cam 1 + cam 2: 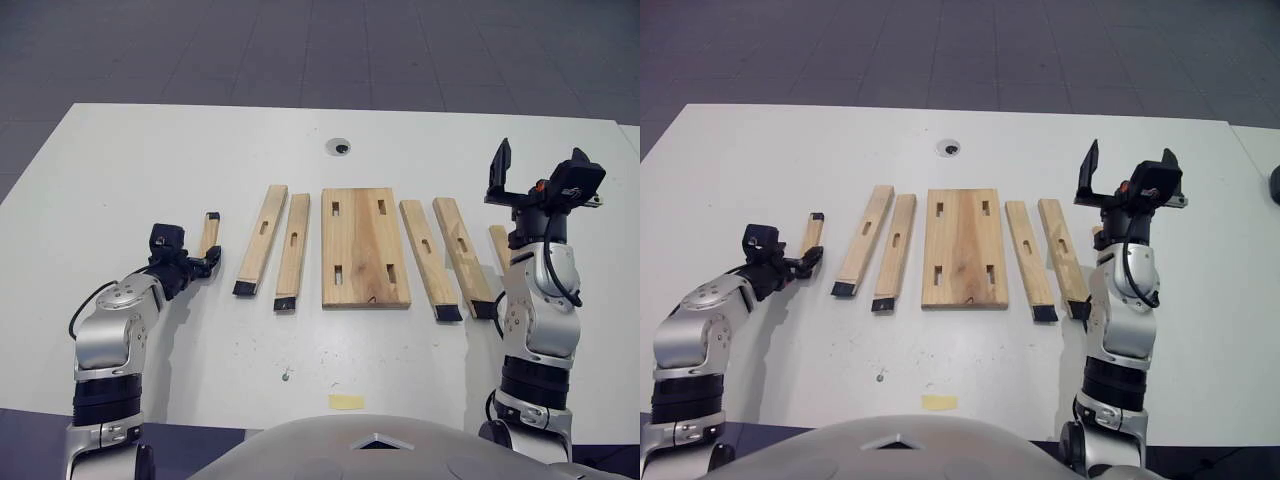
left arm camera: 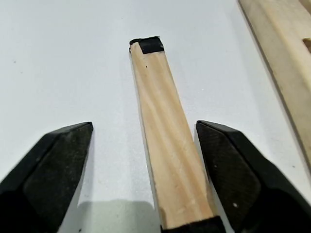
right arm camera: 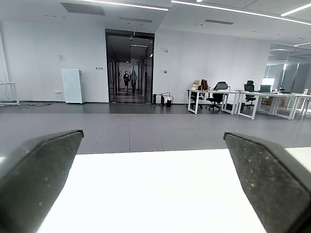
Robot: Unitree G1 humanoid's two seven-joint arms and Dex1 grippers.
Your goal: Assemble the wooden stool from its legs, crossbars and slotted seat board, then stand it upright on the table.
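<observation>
Left gripper sits low on the table, fingers spread either side of the near end of a short crossbar, not closed on it! Right gripper hangs raised at the right, fingers wide apart, holding nothing. The slotted seat board lies flat mid-table, with two slotted legs left of it and two right, none joined. By my read, assembly hasn't begun: every joint remains, then the standing-up.

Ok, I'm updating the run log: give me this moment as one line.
left gripper: open, straddling short wooden bar on table | right gripper: open, raised, empty | seat board: flat, unassembled
</observation>
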